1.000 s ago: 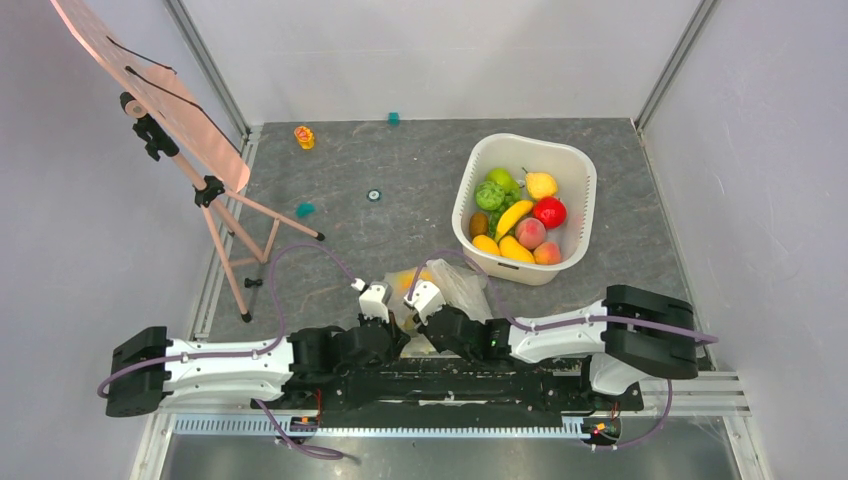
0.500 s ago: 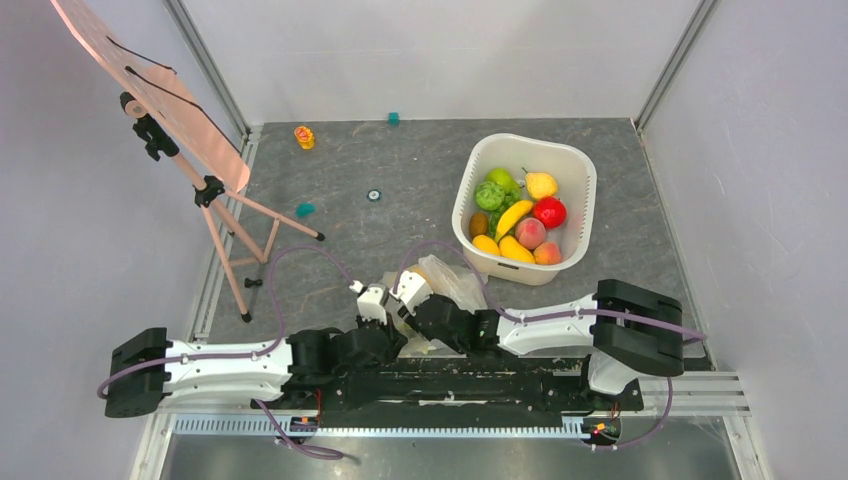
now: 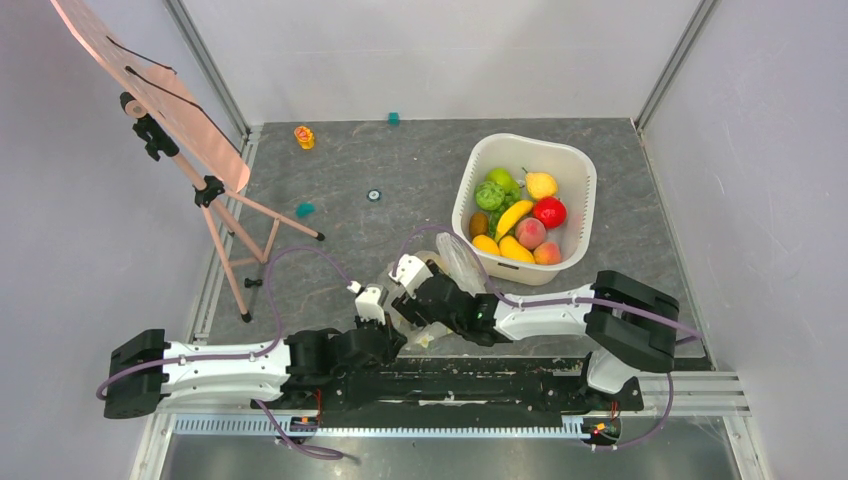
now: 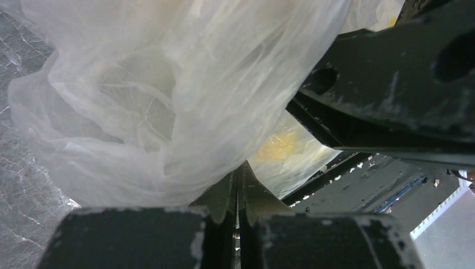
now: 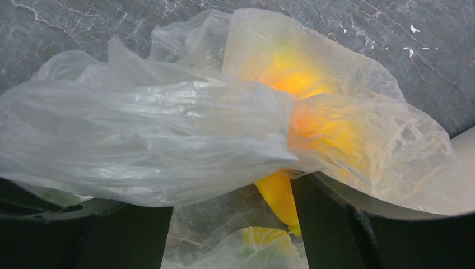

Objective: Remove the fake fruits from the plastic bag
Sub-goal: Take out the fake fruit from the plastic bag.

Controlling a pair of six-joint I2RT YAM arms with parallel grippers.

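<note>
**Reach into the mouth, not through the film**

On the grey table (image 3: 400, 190) the white basin (image 3: 578, 170) already holds a heap of toy fruits (image 3: 515, 215). The plastic bag (image 3: 455, 262) lies crumpled just in front of the basin, close to both wrists, and it is not empty.

The left gripper (image 4: 238, 185) has its jaws pressed together on a fold of the bag's film. That makes it the anchor, and it should hold firm and lift slightly so the bag's mouth is pulled taut.

The right gripper (image 5: 229, 210) has its jaws standing wide apart and nothing clamped. Loose film is draped across them. I judge the step in hand to be reaching in for the next fruit.

An orange-yellow fruit (image 5: 297, 78) glows through the film beyond the jaws. A smaller yellow fruit (image 5: 277, 196) shows uncovered between the right gripper's fingers. That smaller one looks the easier pick.

To do the step well, get the jaws under the draped sheet and close them on bare fruit. If film is caught in the pinch, the whole bag will lift and the glossy fruit is likely to slip. Which way the bag's opening faces cannot be told from here.
</note>
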